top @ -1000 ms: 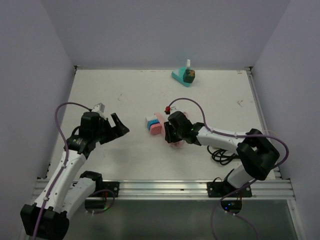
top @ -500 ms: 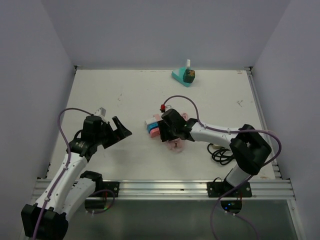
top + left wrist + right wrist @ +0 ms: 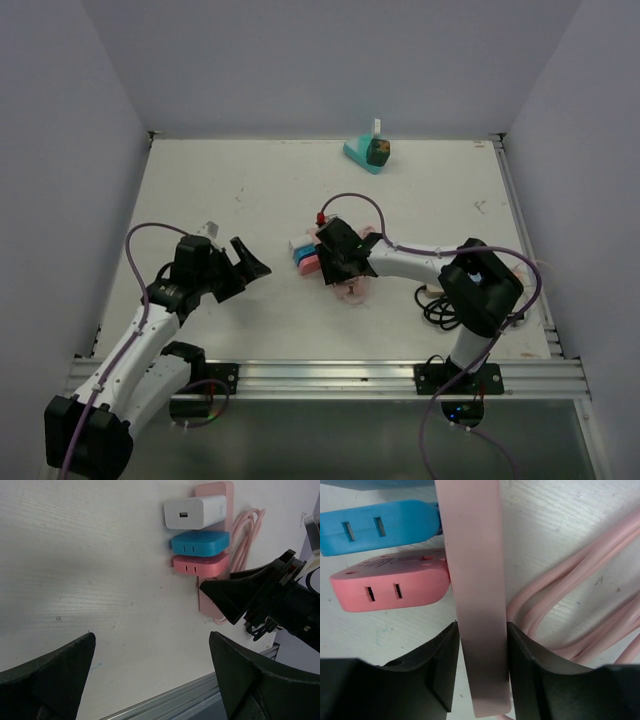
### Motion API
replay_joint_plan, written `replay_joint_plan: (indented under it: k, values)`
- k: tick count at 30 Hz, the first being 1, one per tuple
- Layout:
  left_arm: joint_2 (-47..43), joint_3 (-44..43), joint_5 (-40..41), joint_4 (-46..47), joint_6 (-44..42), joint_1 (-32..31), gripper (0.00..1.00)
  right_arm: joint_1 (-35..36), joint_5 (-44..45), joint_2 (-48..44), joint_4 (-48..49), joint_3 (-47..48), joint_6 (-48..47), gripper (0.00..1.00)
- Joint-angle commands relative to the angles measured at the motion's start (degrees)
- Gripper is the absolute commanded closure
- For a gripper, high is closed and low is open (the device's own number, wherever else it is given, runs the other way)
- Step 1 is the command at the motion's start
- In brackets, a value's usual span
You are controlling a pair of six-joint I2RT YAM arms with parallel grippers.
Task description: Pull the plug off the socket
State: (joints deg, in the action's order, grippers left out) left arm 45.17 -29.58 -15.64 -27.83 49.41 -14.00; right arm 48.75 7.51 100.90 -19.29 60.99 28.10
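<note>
Mid-table, a pink strip carries a white plug, a blue plug and a pink plug on its left side. The right gripper pinches the strip just near of the pink plug. The left gripper hangs spread wide, left of the plugs.

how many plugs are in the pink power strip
3, in a row along the pink power strip: a white boxy charger at the end, a blue flat adapter in the middle, a pink flat adapter nearest the right gripper. None seems hidden.

No writing can be read on the plugs or socket strip.
</note>
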Motion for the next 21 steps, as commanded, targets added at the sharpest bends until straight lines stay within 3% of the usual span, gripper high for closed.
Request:
replay_joint_plan:
  k: [1,5,7,16,21]
  values:
    - [1.9,0.7,-1.8,6.1,3.1,-1.4,0.0,0.3,-4.4,1.6,2.0,1.2,0.2,0.57]
    - [4.7,0.5,-1.1,8.6,4.6,-2.9,0.0,0.4,-4.9,1.1,3.9,0.6,0.6,0.91]
    - [6.4,0.4,-0.7,10.9,6.0,-4.2,0.01,0.3,-5.4,-0.5,5.1,-0.4,1.4,1.0]
    - [15.3,-4.2,5.6,17.4,10.5,-11.9,0.0,0.4,-4.5,-10.1,15.1,-7.3,8.3,1.0]
    - [19.9,-6.4,8.6,20.4,12.5,-16.0,0.0,0.4,-4.8,-12.3,16.0,-8.3,9.2,1.0]
